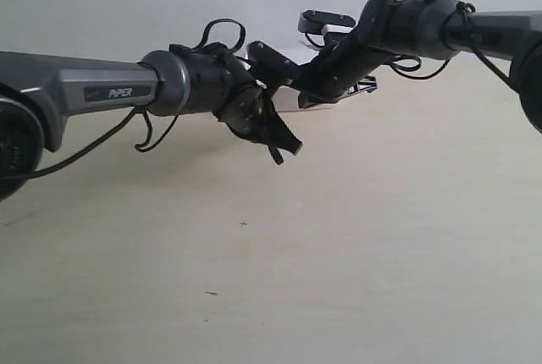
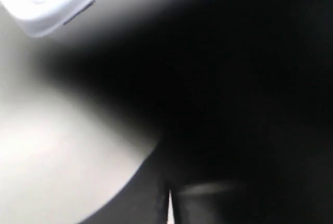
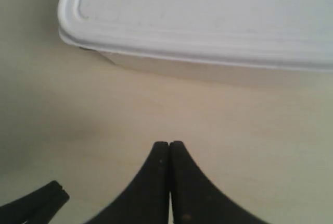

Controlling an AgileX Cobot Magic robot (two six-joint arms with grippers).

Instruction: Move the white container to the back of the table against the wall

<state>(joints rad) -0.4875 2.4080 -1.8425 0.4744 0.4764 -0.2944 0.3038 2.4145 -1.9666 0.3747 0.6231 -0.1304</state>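
Cream wood-grain table [image 1: 339, 254]: one; it is spreading wide from near to far.
Grey-white wall [image 1: 127, 0]: one; it is rising behind the table's far edge.
Arms: two; they are reaching in from left and right and crossing over the far middle.
White container [image 3: 197, 21]: one, lidded; it is sitting far back on the table behind the wrists; contact with the wall is hidden.
Right gripper [image 3: 169, 148]: its fingers are pressing together on nothing; the container is lying just beyond the tips, apart, with its long side running across them; a drawing back is looking likely.
Left gripper [image 2: 169, 198]: it is showing as a dark blur; its fingers are pressed together on nothing; only one container corner is showing.
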